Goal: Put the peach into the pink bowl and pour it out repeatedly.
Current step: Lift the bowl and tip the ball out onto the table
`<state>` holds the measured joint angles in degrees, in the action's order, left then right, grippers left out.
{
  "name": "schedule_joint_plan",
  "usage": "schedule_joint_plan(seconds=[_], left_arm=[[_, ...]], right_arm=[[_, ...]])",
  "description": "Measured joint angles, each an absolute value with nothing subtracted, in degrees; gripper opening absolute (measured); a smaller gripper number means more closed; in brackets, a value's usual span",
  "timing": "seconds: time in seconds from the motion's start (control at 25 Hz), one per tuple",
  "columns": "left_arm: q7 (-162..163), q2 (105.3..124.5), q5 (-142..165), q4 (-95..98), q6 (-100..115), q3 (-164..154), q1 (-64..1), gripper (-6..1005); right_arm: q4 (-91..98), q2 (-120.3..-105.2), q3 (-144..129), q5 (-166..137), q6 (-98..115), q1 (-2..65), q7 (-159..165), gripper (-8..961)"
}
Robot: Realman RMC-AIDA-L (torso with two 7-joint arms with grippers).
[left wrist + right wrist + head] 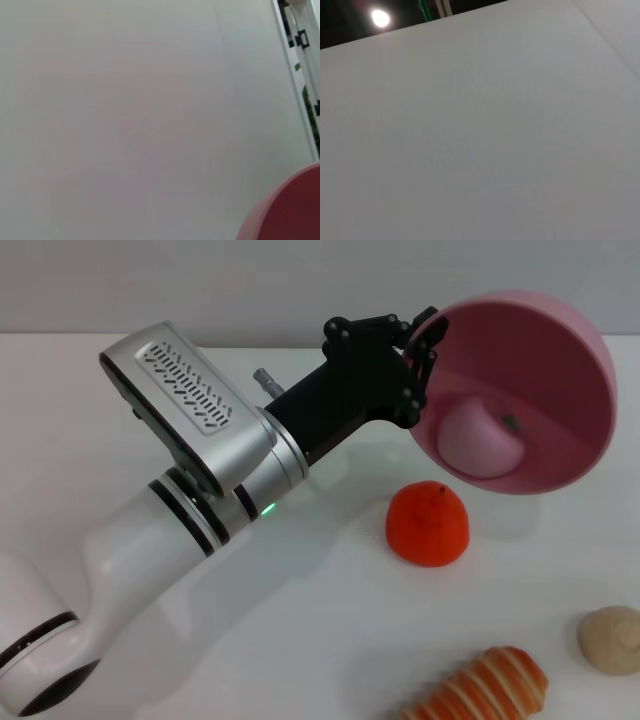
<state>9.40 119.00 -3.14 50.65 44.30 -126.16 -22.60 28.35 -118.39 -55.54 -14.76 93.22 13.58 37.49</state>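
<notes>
Black-fingered left gripper (420,350): clamped on the rim of the pink bowl (560,360), one finger inside the rim and the other outside, at the end of a white and silver arm reaching in from the near left. Pink bowl, glossy plastic: held clear of the table (300,620) and tipped steeply on its side, the mouth turned toward the camera and somewhat downward; in the left wrist view only a curved reddish edge of it (290,210) shows at one corner. Peach (480,440), pale pink with a small dark stem mark: lying inside the bowl against its lower wall, close to the rim where the gripper holds. Orange-red fruit (428,523): on the table just below the bowl's lower lip, apart from it. Beige round lump (610,640): on the table well below the bowl, toward the near right. Striped orange-and-cream item (490,690): below the bowl at the near edge, beside the lump; what it is cannot be told. Right gripper: not in sight in any view; its wrist camera shows mostly bare white surface, with a dark strip and a bright lamp at the top. Progress, as a judgement: the peach is in the bowl, so loading is done for this cycle; the pour is under way but unfinished, the fruit not yet over the lip. Further tilting looks needed, then another round of loading.
</notes>
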Motion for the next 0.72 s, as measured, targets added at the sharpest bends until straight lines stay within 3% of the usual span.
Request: schedule_joint_plan(seconds=[0.72], left_arm=[[-2.3,118.99,-8.6,48.9,48.6,-127.2,-22.1,52]], right_arm=[[28.4,-118.22,-55.2,-14.8,92.2,15.3,36.1,445]])
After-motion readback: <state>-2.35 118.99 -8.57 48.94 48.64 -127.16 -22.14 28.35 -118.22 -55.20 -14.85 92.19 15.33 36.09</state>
